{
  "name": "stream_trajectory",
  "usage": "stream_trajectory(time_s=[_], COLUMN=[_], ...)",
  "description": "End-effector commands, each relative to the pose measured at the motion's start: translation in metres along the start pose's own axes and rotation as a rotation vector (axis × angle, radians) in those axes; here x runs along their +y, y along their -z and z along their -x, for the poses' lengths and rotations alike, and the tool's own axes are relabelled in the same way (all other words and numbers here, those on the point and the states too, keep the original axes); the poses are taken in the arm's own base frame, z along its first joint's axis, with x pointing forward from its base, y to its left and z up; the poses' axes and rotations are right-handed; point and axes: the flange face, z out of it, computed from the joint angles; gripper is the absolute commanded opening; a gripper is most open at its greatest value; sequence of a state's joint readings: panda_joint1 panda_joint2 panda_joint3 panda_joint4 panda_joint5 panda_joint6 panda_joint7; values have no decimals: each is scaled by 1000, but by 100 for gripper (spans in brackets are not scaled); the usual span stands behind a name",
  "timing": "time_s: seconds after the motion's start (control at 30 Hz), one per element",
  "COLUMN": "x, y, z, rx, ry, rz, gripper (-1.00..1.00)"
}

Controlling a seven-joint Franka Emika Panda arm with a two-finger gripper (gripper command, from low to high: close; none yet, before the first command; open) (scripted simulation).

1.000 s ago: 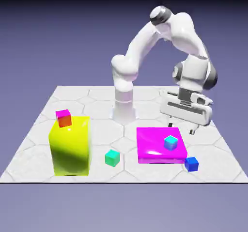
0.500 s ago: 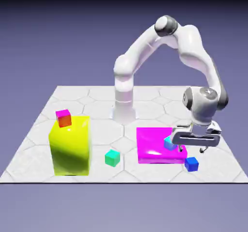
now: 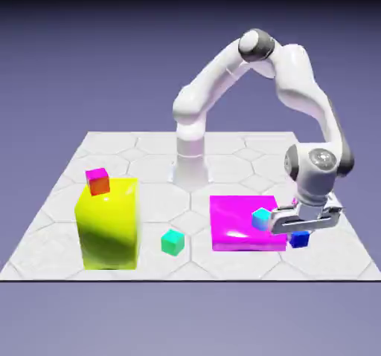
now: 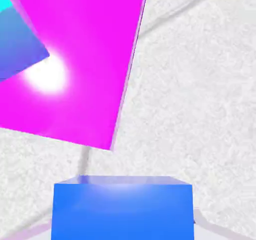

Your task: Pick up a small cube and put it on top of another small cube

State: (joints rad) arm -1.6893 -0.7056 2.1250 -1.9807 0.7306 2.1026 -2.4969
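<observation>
The small dark-blue cube [image 3: 301, 238] is held just above the table, near the flat magenta block's corner, on the exterior view's right. My gripper [image 3: 301, 232] is lowered over it and shut on it. In the hand view the blue cube [image 4: 122, 209] fills the bottom middle between the fingertips, which it mostly hides. The other small cube [image 3: 97, 180], magenta on top with orange-red sides, sits on the back corner of the tall yellow block [image 3: 109, 224] at the exterior view's left, far from the gripper.
The flat magenta block [image 3: 238, 228] lies right beside the gripper, with a light cyan cube [image 3: 261, 218] on it. The hand view shows the magenta block [image 4: 75, 58] and the cyan cube [image 4: 15, 38] too. A teal-green cube [image 3: 173, 241] sits between the two big blocks.
The arm has swung down toward the front of the table. The gripper dropped over the blue cube and its jaws went from open to shut on it.
</observation>
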Motion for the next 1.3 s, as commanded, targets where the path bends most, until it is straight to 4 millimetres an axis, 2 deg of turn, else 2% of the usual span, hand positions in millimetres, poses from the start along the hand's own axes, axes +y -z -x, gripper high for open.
stream_trajectory(time_s=[0.0,0.17,0.33,0.5,0.63,0.73,0.87,1.0,1.13,1.2,1.27], x=[-6,-49,-108,-182,-248,-301,-373,-446,-519,-524,-522], y=[17,95,159,205,227,235,234,220,194,192,158], z=[10,57,103,145,176,197,220,238,249,250,250], rx=[-11,-63,-94,-100,-87,-66,-23,35,110,116,116], ry=[-9,-63,-134,-218,-293,-351,-432,-512,-591,-596,-598], rz=[11,49,77,94,100,99,90,73,46,43,43], gripper=[-100,-100,-100,-100,-100,-100,-100,-100,-100,-100,-100])
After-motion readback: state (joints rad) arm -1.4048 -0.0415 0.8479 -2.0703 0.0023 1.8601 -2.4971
